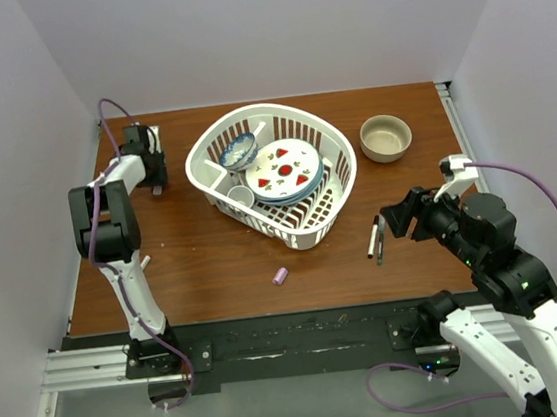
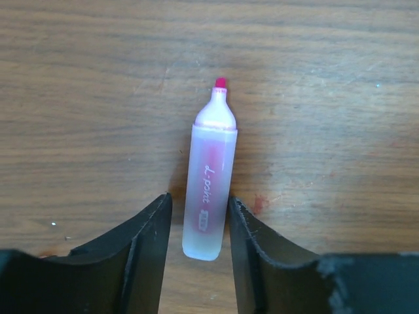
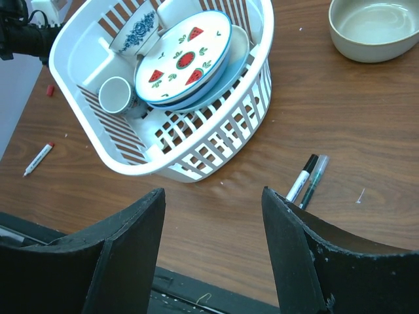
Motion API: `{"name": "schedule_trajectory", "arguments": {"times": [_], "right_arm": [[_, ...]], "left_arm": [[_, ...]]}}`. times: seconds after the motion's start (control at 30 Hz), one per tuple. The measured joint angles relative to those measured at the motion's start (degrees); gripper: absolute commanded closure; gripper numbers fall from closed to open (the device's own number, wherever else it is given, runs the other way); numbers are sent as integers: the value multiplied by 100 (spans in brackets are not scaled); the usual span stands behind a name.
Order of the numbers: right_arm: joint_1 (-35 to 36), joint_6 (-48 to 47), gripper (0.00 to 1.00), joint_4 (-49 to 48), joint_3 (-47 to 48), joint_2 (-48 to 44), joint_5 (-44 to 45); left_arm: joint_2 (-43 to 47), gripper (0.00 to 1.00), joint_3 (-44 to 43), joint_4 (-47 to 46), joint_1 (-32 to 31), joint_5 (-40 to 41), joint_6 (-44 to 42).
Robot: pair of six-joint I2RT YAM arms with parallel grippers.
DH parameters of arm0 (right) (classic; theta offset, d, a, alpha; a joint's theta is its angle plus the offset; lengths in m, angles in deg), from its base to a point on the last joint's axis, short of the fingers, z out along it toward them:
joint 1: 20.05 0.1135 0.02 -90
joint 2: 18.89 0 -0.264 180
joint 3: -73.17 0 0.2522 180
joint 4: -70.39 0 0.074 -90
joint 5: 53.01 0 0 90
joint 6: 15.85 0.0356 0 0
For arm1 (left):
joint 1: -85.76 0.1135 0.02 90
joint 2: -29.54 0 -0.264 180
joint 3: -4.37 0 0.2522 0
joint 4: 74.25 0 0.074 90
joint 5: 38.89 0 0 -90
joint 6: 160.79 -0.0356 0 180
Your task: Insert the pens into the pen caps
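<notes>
A lilac-pink pen [image 2: 211, 157] lies uncapped on the wood, its red tip pointing away. My left gripper [image 2: 198, 198] is partly open around its lower barrel at the table's far left [image 1: 158, 187]. A lilac-pink pen cap [image 1: 280, 276] lies alone near the front middle. A white-barrelled pen [image 3: 301, 178] and a dark pen [image 3: 313, 182] lie side by side right of the basket. My right gripper [image 3: 213, 191] hovers open and empty just short of them [image 1: 393, 224]. Another white pen [image 3: 38, 159] and a small red cap [image 3: 50, 90] lie at the far left.
A white ribbed basket [image 1: 337, 146] with plates, a patterned bowl and a cup fills the table's middle back. A beige bowl [image 1: 386, 138] stands at the back right. White walls close in both sides.
</notes>
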Motion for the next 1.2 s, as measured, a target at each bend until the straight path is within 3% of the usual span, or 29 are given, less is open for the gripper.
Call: {"name": "schedule_trajectory", "arguments": {"times": [0.37, 0.43, 0.57, 0.67, 0.93, 1.2], "right_arm": [[0, 0, 36, 9, 0, -2, 0], [0, 0, 36, 9, 0, 4, -2], [0, 0, 36, 9, 0, 50, -2], [0, 2, 36, 9, 2, 90, -4], [0, 122, 35, -11, 118, 111, -98], [0, 426, 33, -216, 343, 518, -691]], "left_arm": [[-542, 54, -852, 269, 0, 83, -13], [-658, 61, -1036, 315, 0, 92, -13], [-780, 88, -1220, 382, -9, 94, -11], [-787, 100, -1239, 435, -22, 96, -4], [-280, 100, -514, 350, -26, 94, 330], [793, 100, 463, 664, -26, -92, 1012]]}}
